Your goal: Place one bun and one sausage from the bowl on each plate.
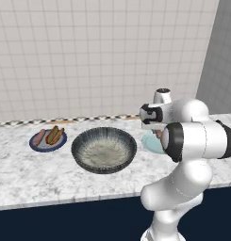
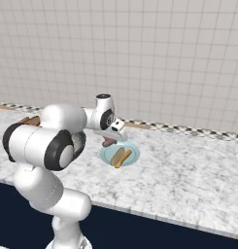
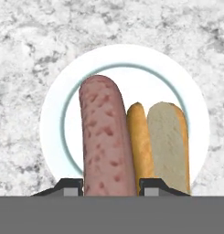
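My gripper (image 3: 112, 187) is shut on a reddish speckled sausage (image 3: 109, 137), which hangs over the pale light blue plate (image 3: 54, 114). A bun (image 3: 161, 141) lies on that plate beside the sausage. In the right base view the gripper (image 2: 110, 141) hovers at the left edge of the light plate (image 2: 134, 147). The large dark grey bowl (image 1: 79, 141) sits mid-counter, showing its bare speckled inside. At the far left, the navy plate (image 1: 36, 146) holds a sausage (image 1: 39, 137) and a bun (image 1: 54, 135).
The marble counter (image 1: 22, 174) runs along a tiled wall, with a dark cabinet front below its near edge. Open counter stretches to the right of the light plate (image 2: 198, 170). My own arm hides part of the bowl (image 2: 81, 141) in the right base view.
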You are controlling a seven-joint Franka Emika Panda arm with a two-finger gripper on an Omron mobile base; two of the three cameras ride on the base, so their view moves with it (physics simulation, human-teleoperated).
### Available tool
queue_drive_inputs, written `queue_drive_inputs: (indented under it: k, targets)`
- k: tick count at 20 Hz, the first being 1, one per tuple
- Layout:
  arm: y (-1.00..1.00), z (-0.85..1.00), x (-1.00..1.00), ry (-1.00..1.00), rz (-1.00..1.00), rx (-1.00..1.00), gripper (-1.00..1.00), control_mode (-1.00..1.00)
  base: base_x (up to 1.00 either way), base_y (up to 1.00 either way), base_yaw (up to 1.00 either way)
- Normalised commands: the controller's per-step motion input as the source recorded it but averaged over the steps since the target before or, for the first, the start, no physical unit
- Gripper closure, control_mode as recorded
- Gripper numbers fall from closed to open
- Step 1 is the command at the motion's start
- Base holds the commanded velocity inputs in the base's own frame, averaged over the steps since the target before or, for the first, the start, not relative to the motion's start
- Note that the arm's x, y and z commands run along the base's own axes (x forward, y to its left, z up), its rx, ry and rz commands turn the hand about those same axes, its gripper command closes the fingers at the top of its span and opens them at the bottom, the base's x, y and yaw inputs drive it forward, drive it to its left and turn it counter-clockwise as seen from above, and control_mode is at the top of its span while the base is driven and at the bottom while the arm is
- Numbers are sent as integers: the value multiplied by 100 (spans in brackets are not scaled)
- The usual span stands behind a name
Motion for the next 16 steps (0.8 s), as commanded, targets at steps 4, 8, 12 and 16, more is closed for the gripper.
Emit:
queue_drive_inputs:
  k: [4, 8, 12, 16]
  targets:
    - [6, -36, 0, -3, 0, 0, 100, -100, 0, 0, 0]
    - [0, -27, 0, -2, 0, 0, 100, -100, 0, 0, 0]
    - [0, -24, 0, -1, 0, 0, 100, -100, 0, 0, 0]
    - [0, -26, 0, -1, 0, 0, 100, -100, 0, 0, 0]
